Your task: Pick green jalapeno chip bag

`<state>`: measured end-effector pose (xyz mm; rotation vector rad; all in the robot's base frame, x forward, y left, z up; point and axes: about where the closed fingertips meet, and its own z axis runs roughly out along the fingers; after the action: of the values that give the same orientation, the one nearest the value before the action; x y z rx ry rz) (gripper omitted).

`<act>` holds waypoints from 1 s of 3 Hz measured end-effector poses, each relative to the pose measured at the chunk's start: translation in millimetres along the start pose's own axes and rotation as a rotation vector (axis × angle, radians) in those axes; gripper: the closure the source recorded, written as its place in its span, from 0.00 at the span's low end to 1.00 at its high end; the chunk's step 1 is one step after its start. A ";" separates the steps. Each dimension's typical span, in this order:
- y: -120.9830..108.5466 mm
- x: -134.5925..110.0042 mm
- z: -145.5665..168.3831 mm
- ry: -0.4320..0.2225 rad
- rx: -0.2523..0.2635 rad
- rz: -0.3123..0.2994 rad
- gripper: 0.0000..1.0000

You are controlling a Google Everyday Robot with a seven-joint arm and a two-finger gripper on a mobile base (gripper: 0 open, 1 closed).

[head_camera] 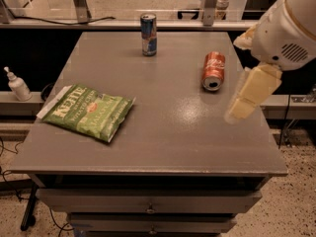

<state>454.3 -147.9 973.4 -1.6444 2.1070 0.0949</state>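
The green jalapeno chip bag (89, 111) lies flat near the left edge of the grey table (168, 137). It has white lettering, a white end strip at its left and a small red-orange logo. My gripper (249, 94), cream-coloured, hangs from the white arm (289, 28) over the table's right side. It is far to the right of the bag and holds nothing that I can see.
A blue can (148, 34) stands upright at the table's back centre. A red can (214, 71) lies on its side just left of my gripper. A white pump bottle (19, 85) stands on a ledge left of the table. Drawers (148, 201) sit below the tabletop.
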 end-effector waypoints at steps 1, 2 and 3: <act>7.7 -34.7 15.2 -0.136 -0.025 0.030 0.00; 24.6 -69.7 27.1 -0.279 -0.048 0.076 0.00; 26.1 -78.6 24.5 -0.308 -0.047 0.084 0.00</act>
<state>451.5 -61.7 976.8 -1.4607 1.9482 0.4007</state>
